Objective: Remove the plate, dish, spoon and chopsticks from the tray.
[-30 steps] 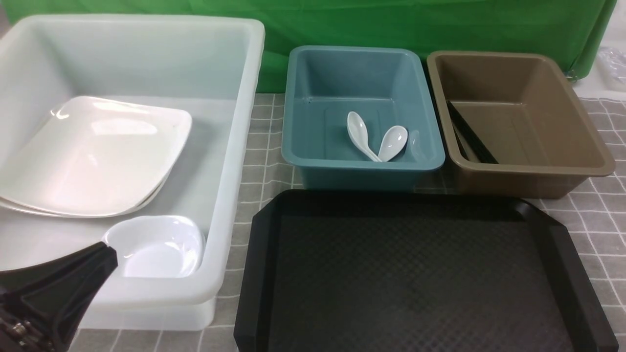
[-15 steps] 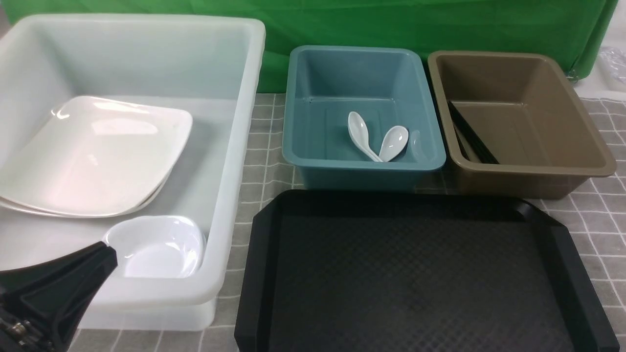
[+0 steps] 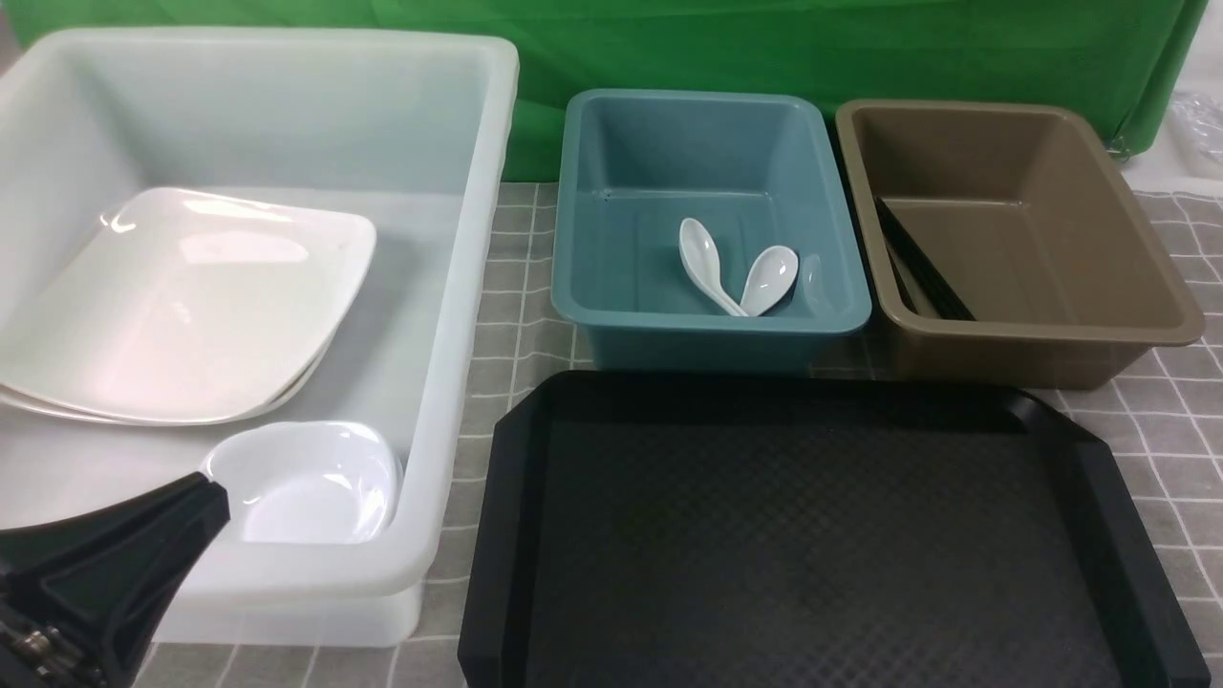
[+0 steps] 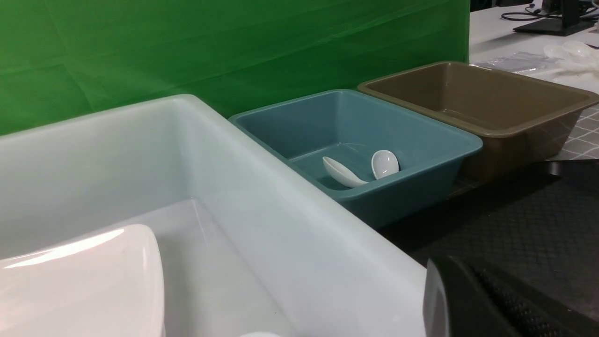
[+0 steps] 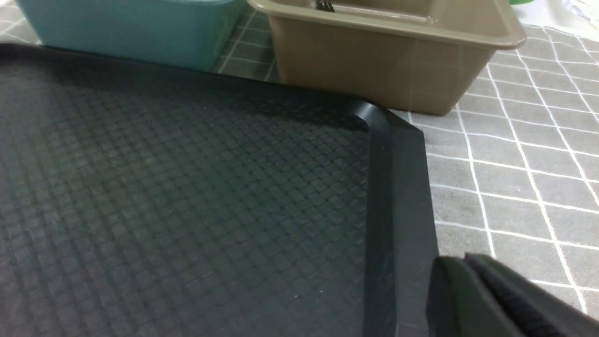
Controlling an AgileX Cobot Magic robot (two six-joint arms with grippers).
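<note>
Across the grey checked cloth, front view, items as follows:

1. tray, black, textured, cut corners. Nearest the robot, centre-right. Nothing lies on it.
2. white tub, far left, lge. Holds the plates (two stacked, upper one tilted a little, lower edge of the second peeking out beneath) and the dish, sitting in the near right corner of the tub, just beside the plates.
3. teal tub, behind tray, centre. Holds two spoons, handles meeting in a V, bowls pointing away from the robot.
4. brown tub, behind tray, right, next to the teal tub. Holds the chopsticks, black, lying along its left wall; gold bands too small to make out.
5. left gripper, black, low at the left corner of the picture, tip over the near edge of the white tub, close to the dish but apart from it. Jaws pressed together, nothing betw. them.
6. right gripper, seen in right wrist view only, over the tray's right rim. Pads look closed or almost so, w/ no item held; a slight gap can't be ruled out.
</note>
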